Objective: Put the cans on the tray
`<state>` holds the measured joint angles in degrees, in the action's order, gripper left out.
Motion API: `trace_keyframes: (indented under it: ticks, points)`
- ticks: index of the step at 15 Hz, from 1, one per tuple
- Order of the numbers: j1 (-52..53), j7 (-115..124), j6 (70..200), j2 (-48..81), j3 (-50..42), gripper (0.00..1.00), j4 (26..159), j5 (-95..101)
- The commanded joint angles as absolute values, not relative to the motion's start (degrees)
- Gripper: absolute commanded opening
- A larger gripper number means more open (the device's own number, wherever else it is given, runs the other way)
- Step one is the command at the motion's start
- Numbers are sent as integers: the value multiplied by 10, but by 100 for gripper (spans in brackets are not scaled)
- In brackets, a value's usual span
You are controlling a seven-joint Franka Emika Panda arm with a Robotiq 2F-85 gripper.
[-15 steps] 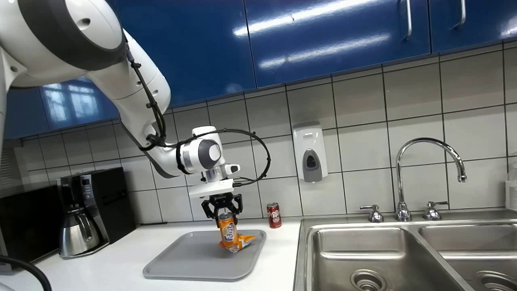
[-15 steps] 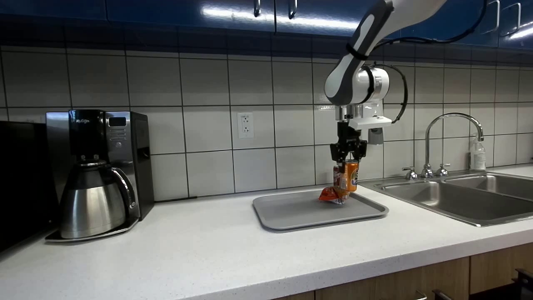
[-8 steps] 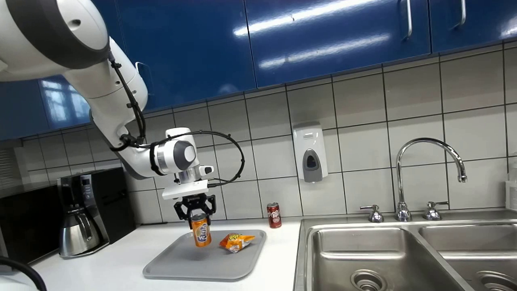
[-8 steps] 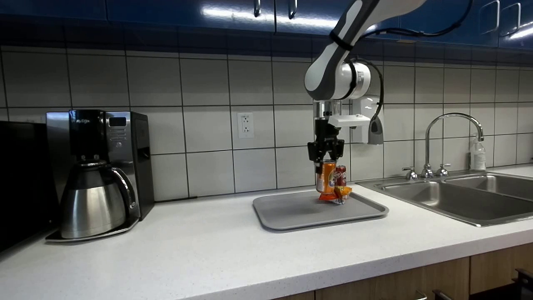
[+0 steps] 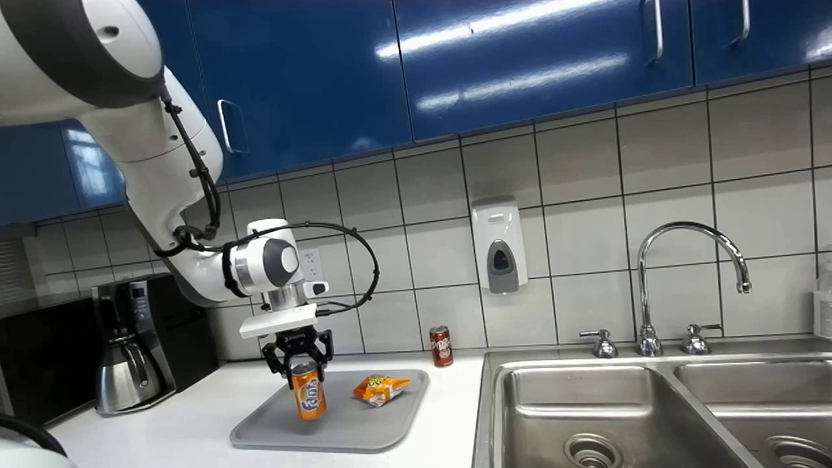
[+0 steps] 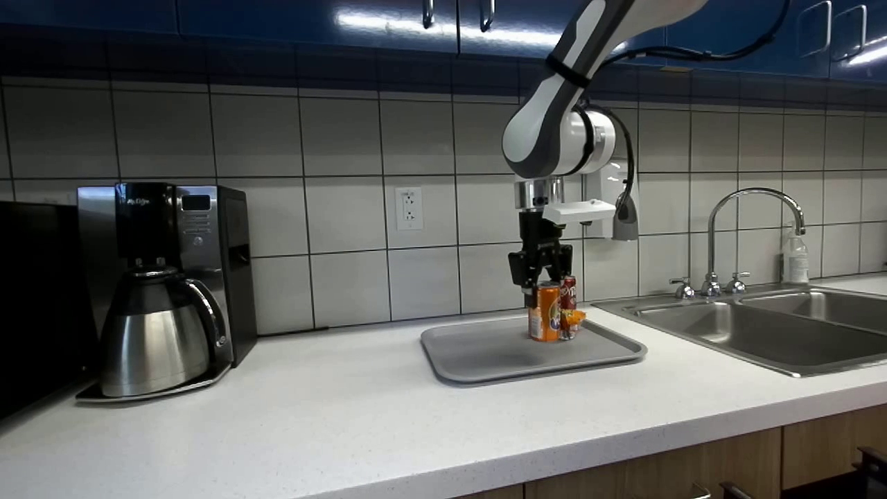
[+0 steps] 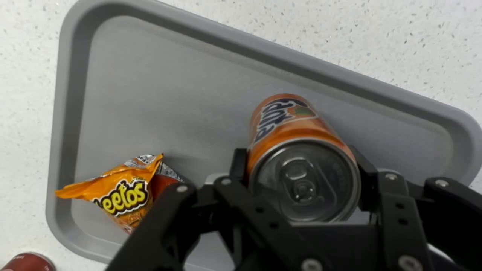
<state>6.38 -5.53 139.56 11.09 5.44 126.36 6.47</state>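
Observation:
My gripper point(image 5: 305, 378) is shut on the orange can point(image 5: 309, 399), with one finger on each side near its top. The can is nearly upright over the middle of the grey tray point(image 5: 351, 430); I cannot tell whether its base touches the tray. In the wrist view the gripper point(image 7: 302, 167) holds the can point(image 7: 288, 120) with its silver top facing me. The red-brown can point(image 5: 441, 347) stands on the counter behind the tray, by the tiled wall. It is partly hidden behind the orange can in an exterior view point(image 6: 568, 294), and only its edge shows in the wrist view point(image 7: 28, 262).
An orange snack packet point(image 5: 381, 390) lies on the tray, beside the held can. A steel sink point(image 5: 578, 406) with a faucet is on one side. A coffee maker point(image 6: 163, 291) stands on the other. A soap dispenser point(image 5: 499, 246) hangs on the wall, and blue cabinets point(image 5: 299, 78) are overhead.
My gripper has carried the orange can away from the packet, toward the tray's middle. The packet is now uncovered in an exterior view. The red-brown can has not moved.

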Motion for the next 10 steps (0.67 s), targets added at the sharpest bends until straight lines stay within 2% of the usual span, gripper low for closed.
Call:
trace_keyframes:
  ticks: [1,10]
  points:
    - [68,-23,1389,88,50,38,1281,85]
    - [66,-24,1402,101,50,38,1292,83]
